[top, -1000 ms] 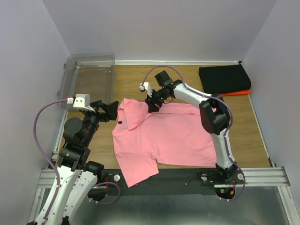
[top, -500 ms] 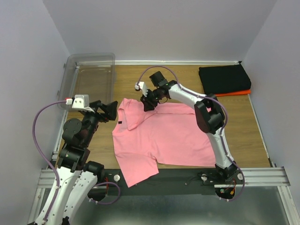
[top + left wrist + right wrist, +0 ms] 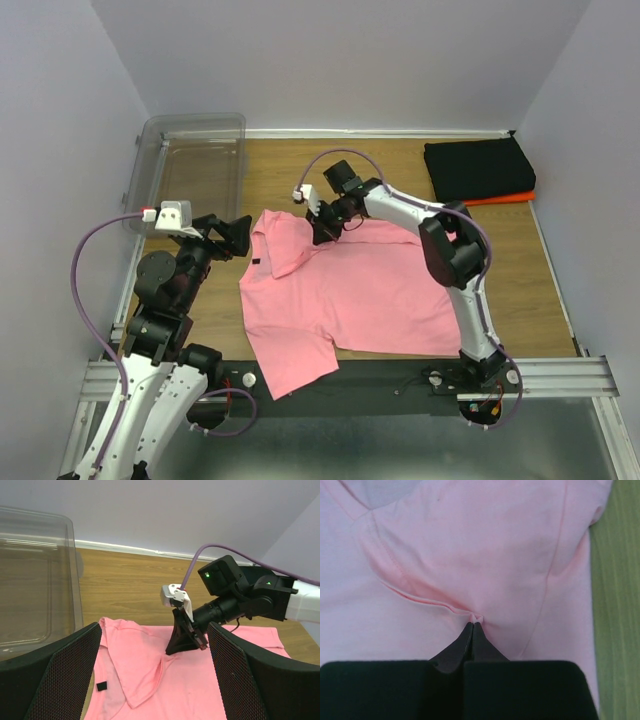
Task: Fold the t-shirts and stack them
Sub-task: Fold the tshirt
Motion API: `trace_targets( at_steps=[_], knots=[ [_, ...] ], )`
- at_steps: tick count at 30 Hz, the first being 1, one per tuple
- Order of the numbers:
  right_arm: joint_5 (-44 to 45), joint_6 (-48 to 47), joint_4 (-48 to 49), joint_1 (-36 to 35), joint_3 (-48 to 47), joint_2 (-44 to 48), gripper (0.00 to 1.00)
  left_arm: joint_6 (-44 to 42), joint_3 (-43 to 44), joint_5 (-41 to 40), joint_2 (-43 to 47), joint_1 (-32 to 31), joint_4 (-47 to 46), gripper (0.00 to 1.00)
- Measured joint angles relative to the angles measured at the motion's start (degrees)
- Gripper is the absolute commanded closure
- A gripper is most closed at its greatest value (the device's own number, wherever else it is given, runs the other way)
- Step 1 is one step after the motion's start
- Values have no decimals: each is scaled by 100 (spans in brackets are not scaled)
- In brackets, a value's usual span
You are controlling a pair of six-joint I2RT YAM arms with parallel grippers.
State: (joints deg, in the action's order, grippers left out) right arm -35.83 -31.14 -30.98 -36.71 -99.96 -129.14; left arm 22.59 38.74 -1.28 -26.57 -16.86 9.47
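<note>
Since a second ago the right gripper (image 3: pixel 472 626) has been closed, and a small pinch of the salmon-pink t-shirt (image 3: pixel 350 290) is now clamped between its tips, just right of the folded-over sleeve at the shirt's far edge. The shirt is spread flat on the near middle of the wooden table (image 3: pixel 300 165), with one sleeve lapped over the near edge. The black t-shirt (image 3: pixel 478 168) is laid folded on the orange t-shirt (image 3: pixel 510 197) at the far right corner. The left gripper (image 3: pixel 238 236) is held with its jaws wide apart just left of the collar, and nothing is gripped in it. A clear plastic bin (image 3: pixel 195 125) is set at the far left.
</note>
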Motion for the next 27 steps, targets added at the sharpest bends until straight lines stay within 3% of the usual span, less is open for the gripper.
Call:
trace_targets(
  at_steps=[4, 7, 11, 14, 18, 21, 24, 27],
  knots=[
    [-223, -166, -61, 0, 590, 579, 99, -4, 0, 0, -2, 0, 0, 6],
    [-433, -503, -136, 0, 1132, 1248, 65, -7, 0, 2, -4, 0, -2, 6],
    [-505, -942, -310, -7, 1626, 1843, 57, -7, 0, 2, -52, 0, -20, 5],
    [-417, -1075, -428, -4, 2031, 2083, 42, -9, 0, 7, -249, 0, -70, 5],
    [-170, -802, -557, 118, 2299, 2341, 42, 22, 2, 90, -938, 2, -256, 6],
    [-129, -153, -468, 772, 2439, 2726, 44, 120, 74, 201, -1985, 9, -352, 12],
    [-160, 483, -33, 2229, 2673, 3206, 43, 162, 479, 302, -3425, 26, -358, 21],
    [-46, 1016, 485, 3888, 3276, 3720, 43, 146, 981, 273, -4677, 26, -236, 22]
  ],
)
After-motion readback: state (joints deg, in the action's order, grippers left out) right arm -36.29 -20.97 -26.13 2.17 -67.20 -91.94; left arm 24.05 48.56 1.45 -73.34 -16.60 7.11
